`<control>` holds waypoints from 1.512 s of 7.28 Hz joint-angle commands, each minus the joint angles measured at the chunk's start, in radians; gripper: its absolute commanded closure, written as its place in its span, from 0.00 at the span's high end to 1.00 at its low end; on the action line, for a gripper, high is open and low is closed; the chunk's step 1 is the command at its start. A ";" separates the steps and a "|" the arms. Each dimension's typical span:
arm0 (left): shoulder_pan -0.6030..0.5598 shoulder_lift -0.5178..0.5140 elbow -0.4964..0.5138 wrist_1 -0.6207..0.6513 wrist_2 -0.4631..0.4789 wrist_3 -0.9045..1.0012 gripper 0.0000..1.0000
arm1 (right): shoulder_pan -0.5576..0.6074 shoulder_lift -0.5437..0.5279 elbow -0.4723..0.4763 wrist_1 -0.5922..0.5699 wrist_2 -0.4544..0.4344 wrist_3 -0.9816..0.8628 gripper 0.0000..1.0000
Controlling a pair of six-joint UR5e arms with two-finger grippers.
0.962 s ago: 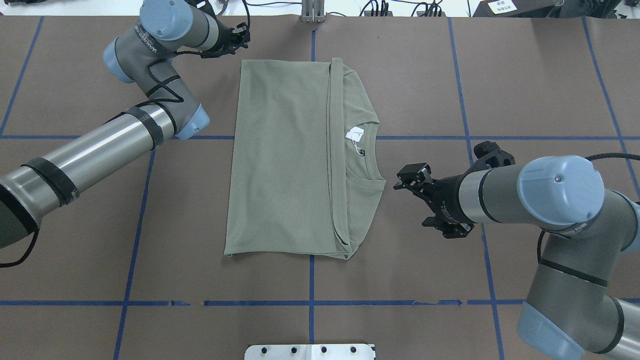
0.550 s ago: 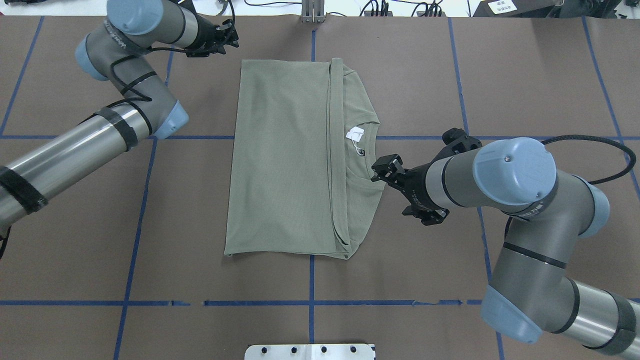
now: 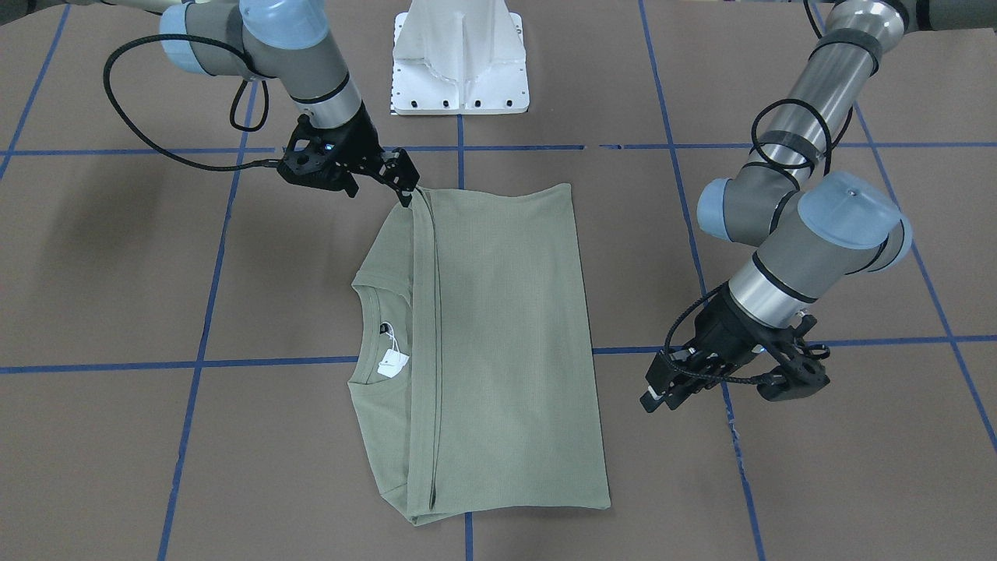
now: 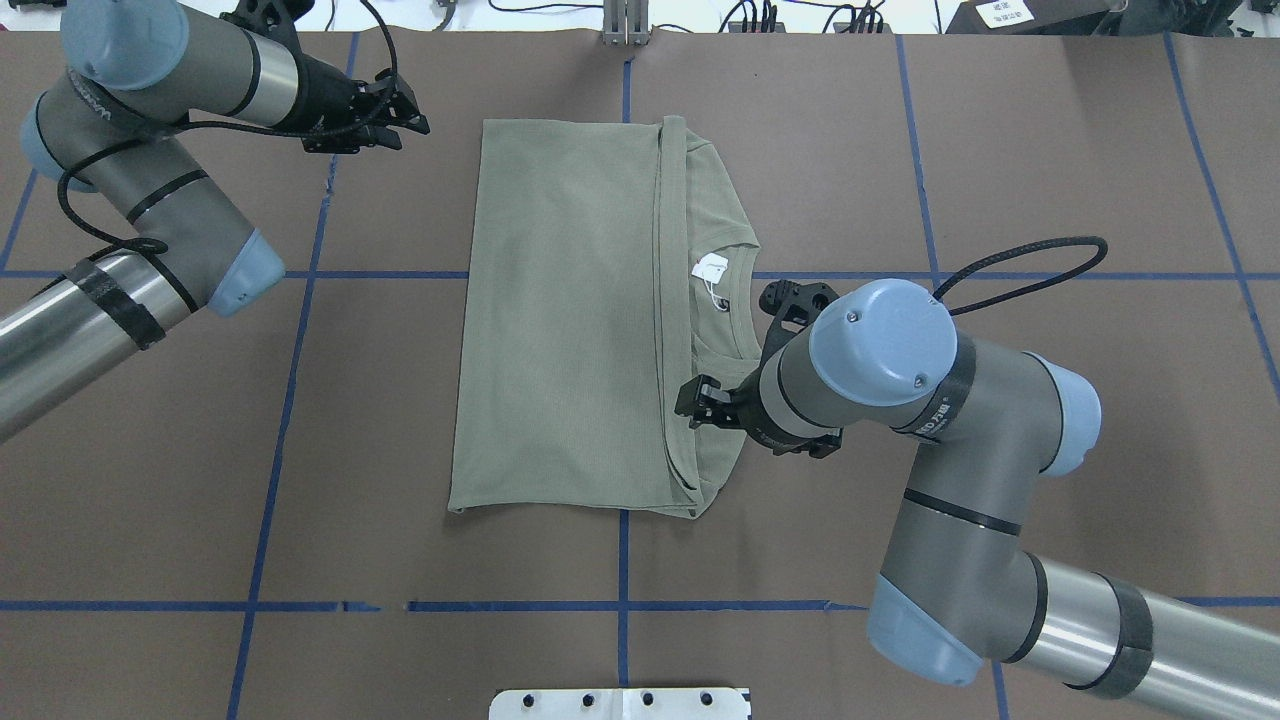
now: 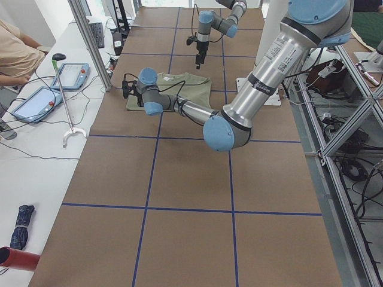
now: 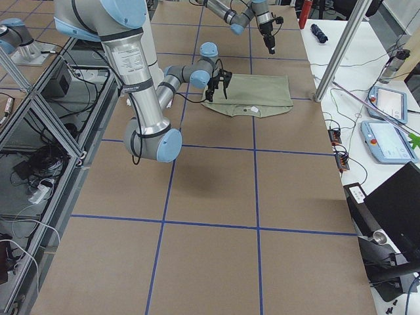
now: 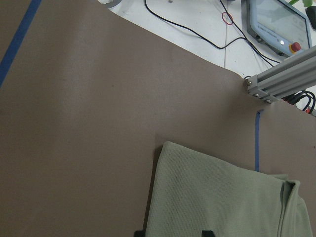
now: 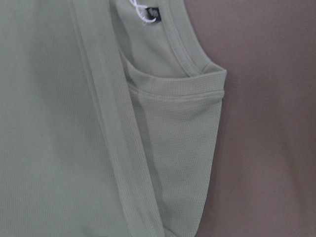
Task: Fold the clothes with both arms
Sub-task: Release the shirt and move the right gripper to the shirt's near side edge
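The sage-green shirt (image 4: 560, 320) lies flat on the brown table, folded lengthwise, with its collar and white tag (image 4: 711, 267) on the right side. It also shows in the front view (image 3: 506, 343). My right gripper (image 4: 700, 405) is open and empty, hovering over the shirt's near shoulder by the fold edge; in the front view (image 3: 401, 183) its tips are at the shirt's corner. The right wrist view shows the shirt's shoulder and neckline (image 8: 173, 89) and none of that gripper's fingers. My left gripper (image 4: 410, 115) is open and empty, off the shirt's far left corner (image 7: 168, 148).
The white pedestal base (image 3: 459, 58) stands at the robot's edge of the table. An aluminium post (image 4: 626, 22) stands at the far edge, with cables and control tablets (image 7: 276, 24) beyond it. Blue tape lines cross the table. A person (image 5: 18, 54) sits at the side desk.
My right gripper has moved left from beside the shirt to above its shoulder. My left gripper has drawn back to the left, away from the shirt's far corner.
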 commanded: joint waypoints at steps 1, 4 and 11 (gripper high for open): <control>-0.001 0.016 -0.007 0.001 -0.004 -0.001 0.49 | -0.018 0.019 -0.011 -0.021 0.043 -0.277 0.88; -0.001 0.033 -0.006 -0.001 -0.004 -0.001 0.49 | -0.018 0.068 -0.014 -0.139 0.084 -0.679 0.54; -0.001 0.039 -0.006 -0.001 -0.004 -0.002 0.50 | -0.053 0.153 -0.144 -0.153 0.041 -0.787 0.53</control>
